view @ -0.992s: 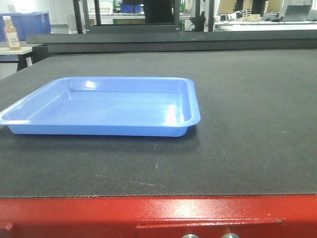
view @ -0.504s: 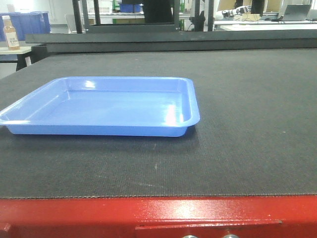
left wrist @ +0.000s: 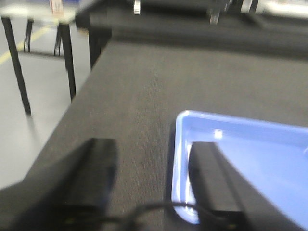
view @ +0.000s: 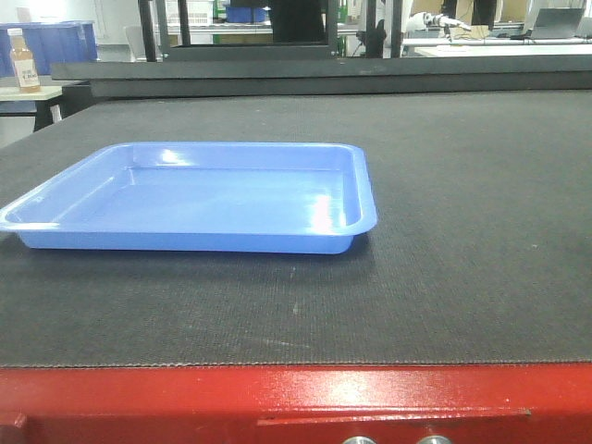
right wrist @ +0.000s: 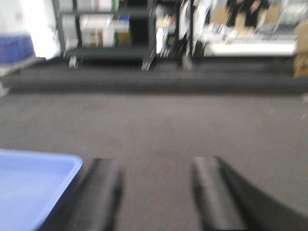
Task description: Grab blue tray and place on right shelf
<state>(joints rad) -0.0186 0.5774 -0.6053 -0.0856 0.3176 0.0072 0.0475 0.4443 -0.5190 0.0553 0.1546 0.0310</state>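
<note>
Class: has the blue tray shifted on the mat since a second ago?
No. The blue tray holds its place against the pale speck on the mat; only the view drifts.

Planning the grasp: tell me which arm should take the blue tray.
Left. The left gripper is open high above the table. The right gripper is open over the black mat, beside the tray.

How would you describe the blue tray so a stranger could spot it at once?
Find the wide table with the dark mat and red front edge. On its left half lies the blue tray, empty. It is shallow, glossy and pale periwinkle, unlike the deeper, darker blue bin far behind.
</note>
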